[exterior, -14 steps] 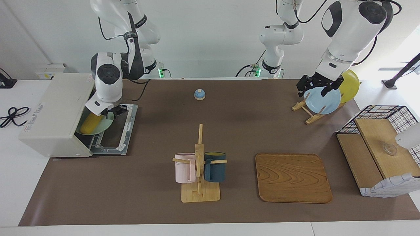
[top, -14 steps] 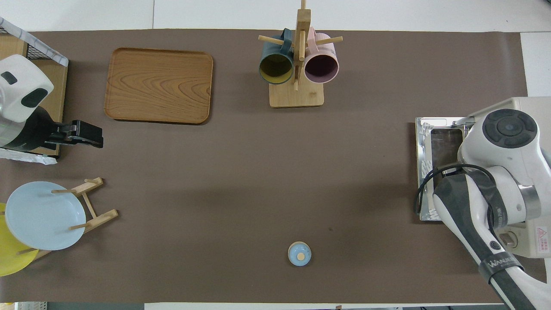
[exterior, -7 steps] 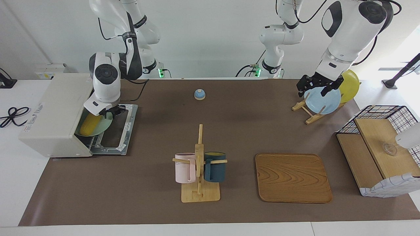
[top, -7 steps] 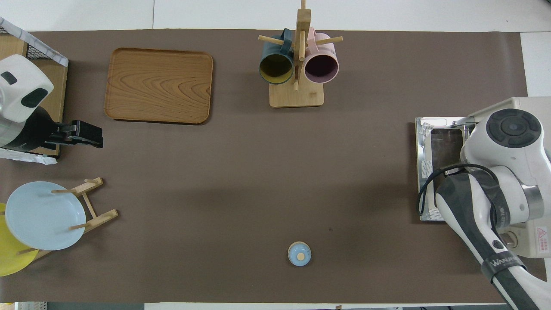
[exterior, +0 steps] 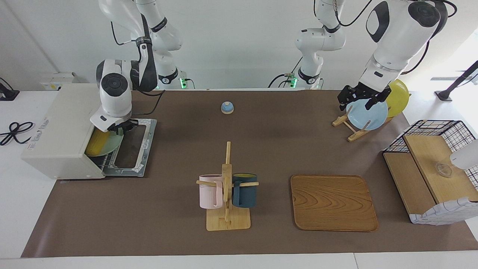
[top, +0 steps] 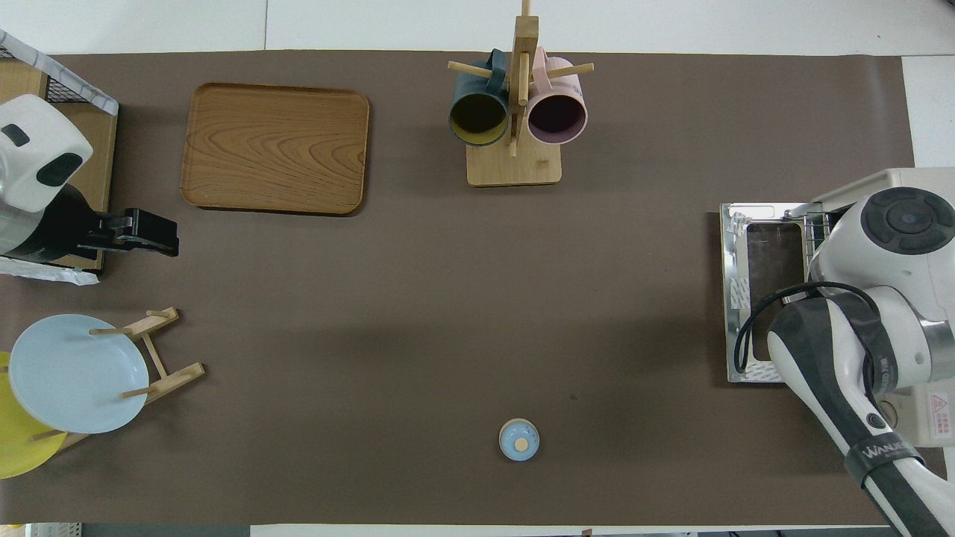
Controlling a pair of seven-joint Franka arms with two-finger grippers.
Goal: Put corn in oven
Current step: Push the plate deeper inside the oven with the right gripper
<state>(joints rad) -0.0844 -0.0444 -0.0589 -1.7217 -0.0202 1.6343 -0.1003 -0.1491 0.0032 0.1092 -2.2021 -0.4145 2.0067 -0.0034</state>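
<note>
Facing view, corn (exterior: 96,142) under right gripper (exterior: 120,128) (plated)

A black band on the right arm (top: 880,451) carries white lettering, and it looks like "WANUE", though the last letters are cut off. There's a red warning triangle sticker on the oven (top: 938,406), and its small print is too fine to read.

Facing view from high across the table (exterior: 179,239), looking back at both robots, whole tabletop in frame, overhead view high above the robots' end, aimed steeply down and forward — half a turn apart, both sharing the oven (exterior: 61,130), mug stand (top: 515,112) and wooden tray (exterior: 333,202).
</note>
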